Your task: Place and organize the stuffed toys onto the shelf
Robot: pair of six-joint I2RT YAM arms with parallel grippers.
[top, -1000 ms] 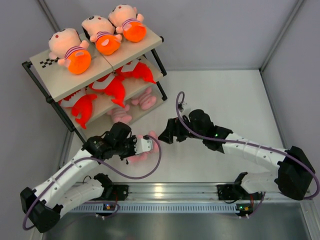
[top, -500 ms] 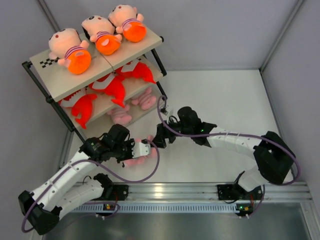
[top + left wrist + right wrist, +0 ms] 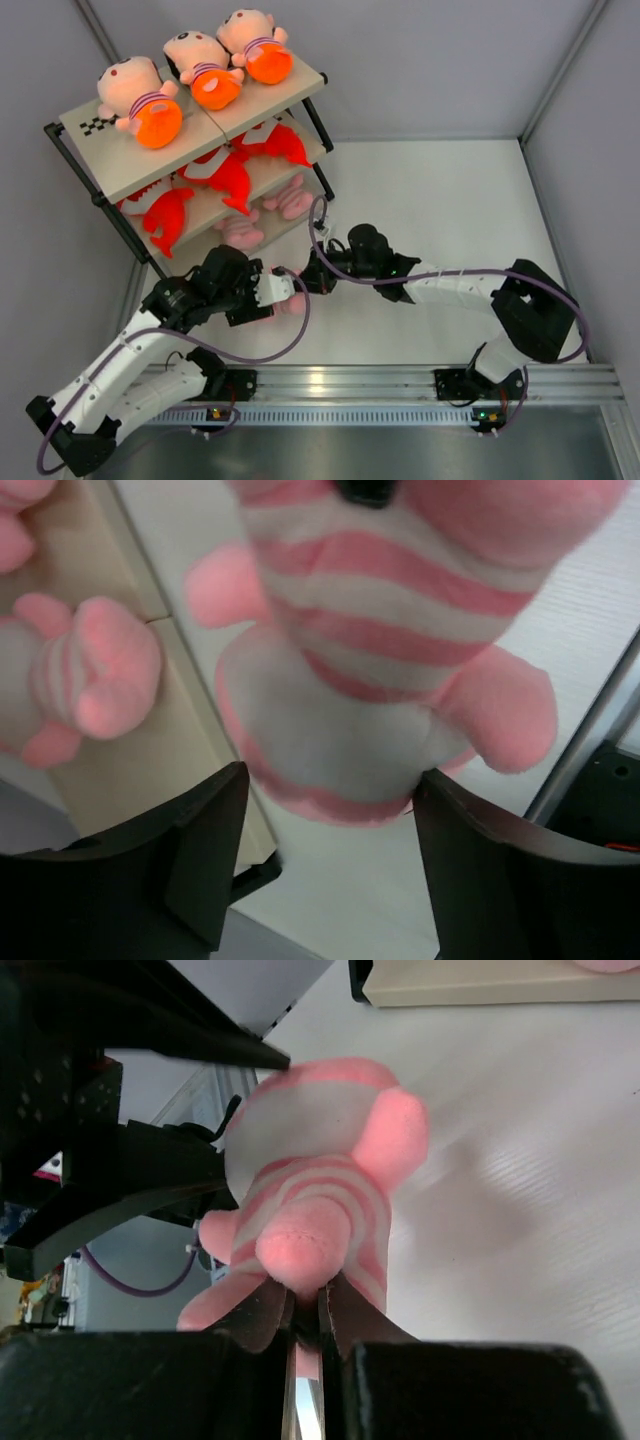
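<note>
- Pink striped doll (image 3: pixel 370 660) sits just in front of the shelf's (image 3: pixel 110 160) lowest board, between both arms.
- Long axis runs from one gripper to the other, roughly left-right from above. White end points to the left arm, striped body to the right.
- On the left gripper (image 3: pixel 325 790), fingers are set wide, flanking the white end. Both seem to touch it.
- On the right gripper (image 3: pixel 305 1310), fingers are nearly together, pinching a fold of the striped body.
</note>
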